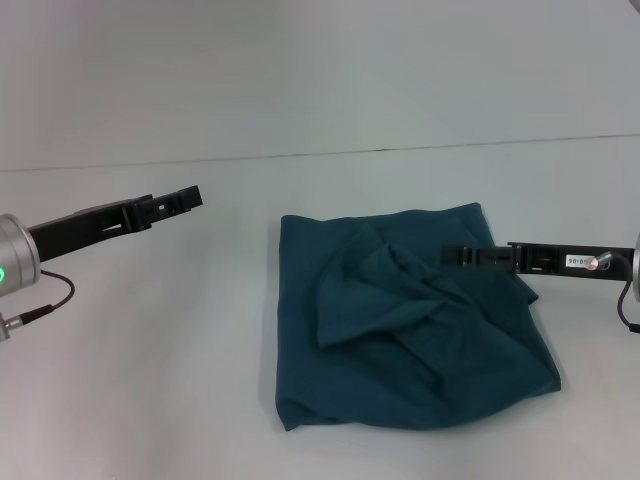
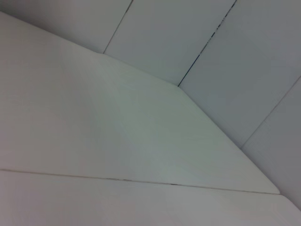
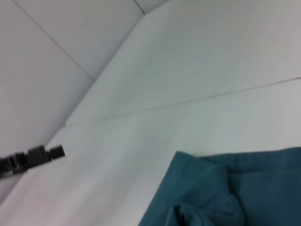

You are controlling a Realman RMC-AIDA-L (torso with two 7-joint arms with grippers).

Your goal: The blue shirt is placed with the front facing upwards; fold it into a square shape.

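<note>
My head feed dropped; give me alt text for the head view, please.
A blue shirt lies roughly folded and rumpled on the white table. The right gripper hovers over its right part, and the left gripper hangs above bare table, clear of the shirt.

Left arm: reaches in from the left edge of the head view, forearm angled slightly upward.
Left gripper (image 1: 190, 197): held in the air, tip pointing toward the middle; also seen far off in the right wrist view (image 3: 55, 151).
Right arm: comes in from the right edge, stretched almost level.
Right gripper (image 1: 452, 256): tip points left toward the middle, hanging low.
Fingers: spacing unreadable on both sides.
</note>
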